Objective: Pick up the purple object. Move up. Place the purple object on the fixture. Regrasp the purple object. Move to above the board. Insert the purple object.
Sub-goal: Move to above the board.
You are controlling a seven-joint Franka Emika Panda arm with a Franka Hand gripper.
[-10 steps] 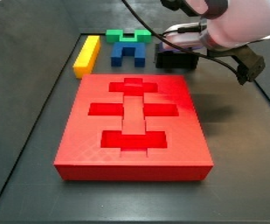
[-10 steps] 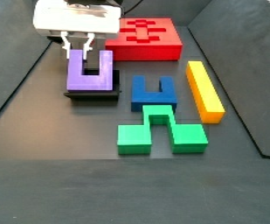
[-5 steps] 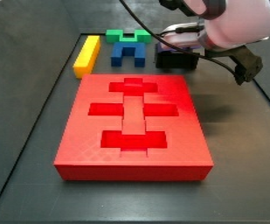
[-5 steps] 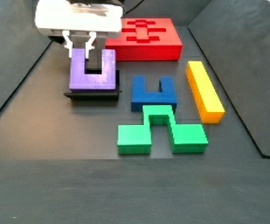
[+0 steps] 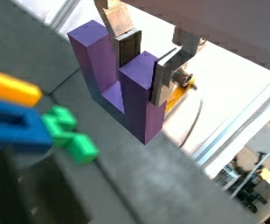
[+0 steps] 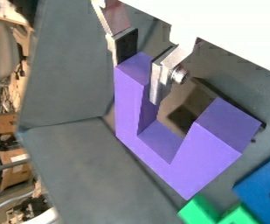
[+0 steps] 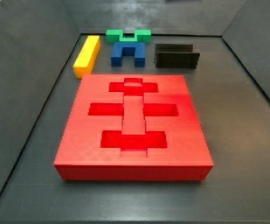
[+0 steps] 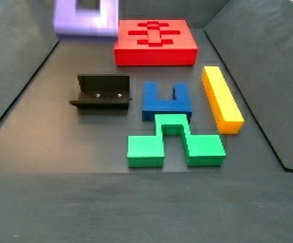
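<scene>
The gripper [image 5: 148, 57] is clamped on one prong of the purple object [image 5: 123, 83]: in both wrist views the silver fingers [image 6: 162, 74] sit either side of that prong, pads against it. In a wrist view the object hangs clear above the dark floor, with the green block [image 5: 69, 137], blue block [image 5: 18, 127] and yellow bar [image 5: 6, 86] below it.

In a side view only the lower part of the purple object [image 8: 84, 16] shows at the top edge, lifted well above the floor; the gripper itself is cropped out there. In a side view hardly anything of arm or object appears. The fixture [image 8: 101, 93] stands empty beside the blue block [image 8: 165, 99]; it also shows at the far end [image 7: 178, 58]. The board [image 7: 134, 125] lies flat with its cutouts unfilled, likely all of them, though the far ones are small in view.
</scene>
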